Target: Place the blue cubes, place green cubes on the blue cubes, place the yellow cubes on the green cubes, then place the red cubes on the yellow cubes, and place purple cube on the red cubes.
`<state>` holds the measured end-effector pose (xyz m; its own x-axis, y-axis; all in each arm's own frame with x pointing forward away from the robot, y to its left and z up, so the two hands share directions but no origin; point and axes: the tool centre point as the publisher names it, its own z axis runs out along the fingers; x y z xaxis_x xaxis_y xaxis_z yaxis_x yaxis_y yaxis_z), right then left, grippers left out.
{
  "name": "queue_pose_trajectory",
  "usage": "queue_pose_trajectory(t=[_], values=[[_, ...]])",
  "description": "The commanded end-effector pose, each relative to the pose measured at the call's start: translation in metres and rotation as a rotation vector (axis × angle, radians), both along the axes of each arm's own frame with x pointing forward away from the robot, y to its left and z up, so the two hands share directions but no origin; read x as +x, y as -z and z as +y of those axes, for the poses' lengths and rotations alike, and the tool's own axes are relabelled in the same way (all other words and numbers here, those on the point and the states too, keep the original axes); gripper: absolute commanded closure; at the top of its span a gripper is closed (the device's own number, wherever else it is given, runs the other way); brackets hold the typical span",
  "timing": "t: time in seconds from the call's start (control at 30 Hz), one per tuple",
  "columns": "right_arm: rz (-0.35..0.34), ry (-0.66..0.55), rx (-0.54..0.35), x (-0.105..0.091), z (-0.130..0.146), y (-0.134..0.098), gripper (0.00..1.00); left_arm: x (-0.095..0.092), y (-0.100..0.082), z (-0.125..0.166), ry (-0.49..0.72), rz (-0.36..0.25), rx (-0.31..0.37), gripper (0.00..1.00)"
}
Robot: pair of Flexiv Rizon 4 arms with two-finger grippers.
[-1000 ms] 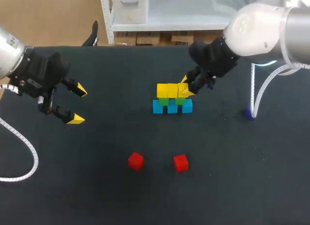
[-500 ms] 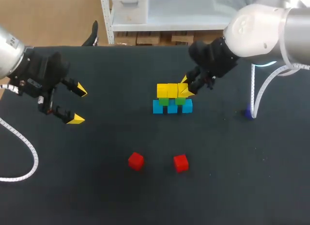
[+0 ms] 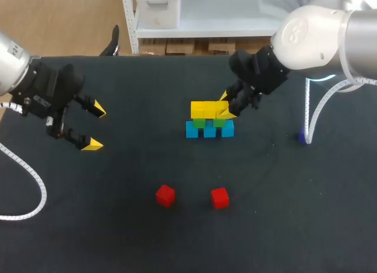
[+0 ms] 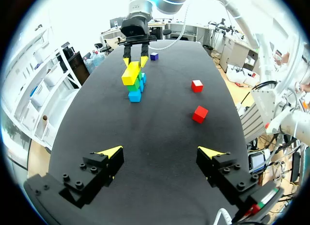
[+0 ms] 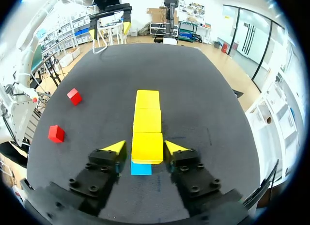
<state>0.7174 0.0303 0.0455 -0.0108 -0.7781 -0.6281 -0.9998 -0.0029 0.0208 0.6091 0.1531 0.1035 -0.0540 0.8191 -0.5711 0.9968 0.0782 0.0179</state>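
A three-tier stack of cubes (image 3: 206, 123) stands mid-counter (image 3: 118, 226), nearer the far edge, its top right cube (image 5: 147, 152) being released by the right tool (image 5: 146, 143). Two loose cubes (image 3: 165, 195) (image 3: 220, 197) lie side by side before it; a lone cube (image 3: 302, 136) sits near the right edge.

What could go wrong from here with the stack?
1. The right tool is right at the end yellow cube; retreating skewed could drag it off its green cube.
2. The purple cube lies by the arm's cable; a grab there could snag the cable or knock the cube away.
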Motion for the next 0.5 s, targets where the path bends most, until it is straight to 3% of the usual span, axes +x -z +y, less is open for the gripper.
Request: queue_pose_trajectory(t=[0.03, 0.3, 0.5], values=[[0.001, 0.002, -0.002, 0.001, 0.001, 0.0, 0.0, 0.0, 0.0, 0.001, 0.003, -0.001, -0.003, 0.0], [-0.002, 0.011, 0.0, 0.001, -0.003, -0.005, 0.0, 0.0, 0.0, 0.001, 0.003, -0.001, -0.003, 0.0], [-0.002, 0.024, 0.013, -0.004, -0.024, -0.018, 0.0, 0.0, 0.0, 0.001, 0.003, -0.001, -0.003, 0.0]])
